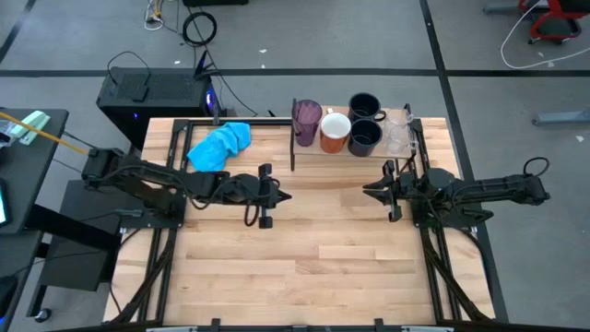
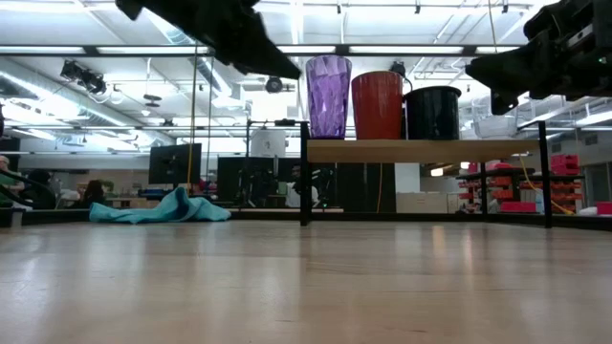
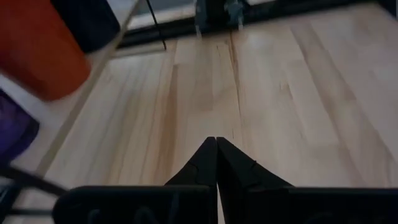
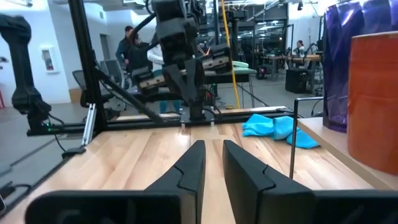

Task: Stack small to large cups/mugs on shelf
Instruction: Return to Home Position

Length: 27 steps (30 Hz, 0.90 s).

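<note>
We judge the placing finished and the step in hand to be the retreat to rest: every cup stands on the shelf (image 1: 343, 162), which sits at the 12 o'clock edge of the table (image 1: 304, 267) in the high view, and neither arm carries anything. Along the shelf from 9 o'clock to 3 o'clock we read the purple tumbler (image 1: 307, 118), the orange mug (image 1: 334, 129), the near black mug (image 1: 365, 136) with the far black mug (image 1: 366, 106) at its 12 o'clock, and the clear cups (image 1: 398, 129) at the 3 o'clock end. The left jaws hang over mid-table, pressed together with no gap, the shelf well apart at about 2 o'clock and the blue cloth (image 1: 219, 146) at 10 o'clock. The right jaws stand slightly apart and empty, near the shelf's front edge, the clear cups at their 12 o'clock, not touching. The next move, as we see it, calls for the left arm to fold back toward 9 o'clock, the right one staying where it is
</note>
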Available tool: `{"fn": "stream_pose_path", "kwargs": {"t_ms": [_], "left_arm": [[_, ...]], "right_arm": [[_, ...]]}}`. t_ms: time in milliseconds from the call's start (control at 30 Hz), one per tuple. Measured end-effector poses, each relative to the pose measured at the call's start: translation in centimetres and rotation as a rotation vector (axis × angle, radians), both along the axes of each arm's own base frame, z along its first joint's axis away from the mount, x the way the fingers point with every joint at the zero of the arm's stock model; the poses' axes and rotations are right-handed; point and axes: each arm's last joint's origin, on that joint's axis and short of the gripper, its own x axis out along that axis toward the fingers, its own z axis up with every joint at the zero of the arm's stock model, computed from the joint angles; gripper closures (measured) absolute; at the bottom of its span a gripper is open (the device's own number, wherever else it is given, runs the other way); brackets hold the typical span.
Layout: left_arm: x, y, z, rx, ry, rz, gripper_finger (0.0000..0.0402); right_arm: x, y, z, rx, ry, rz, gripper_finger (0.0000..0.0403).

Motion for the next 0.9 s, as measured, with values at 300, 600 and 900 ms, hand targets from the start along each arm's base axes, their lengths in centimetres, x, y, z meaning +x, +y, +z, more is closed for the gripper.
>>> {"fn": "stream_pose_path", "kwargs": {"t_ms": [300, 600, 900], "left_arm": [[-4.1, 0.9, 4.3, 0.117, -0.052, 0.014, 0.0377], [-9.1, 2.2, 5.9, 0.02, -0.179, 0.042, 0.0395], [-13.2, 2.3, -1.0, -0.078, -0.246, 0.045, 0.0389]], "right_arm": [[0.0, 0.0, 0.0, 0.03, 0.006, 0.003, 0.0339], [0.0, 0.0, 0.0, 0.028, 0.007, 0.003, 0.0339], [0.0, 0.0, 0.0, 0.028, 0.008, 0.003, 0.0339]]}}
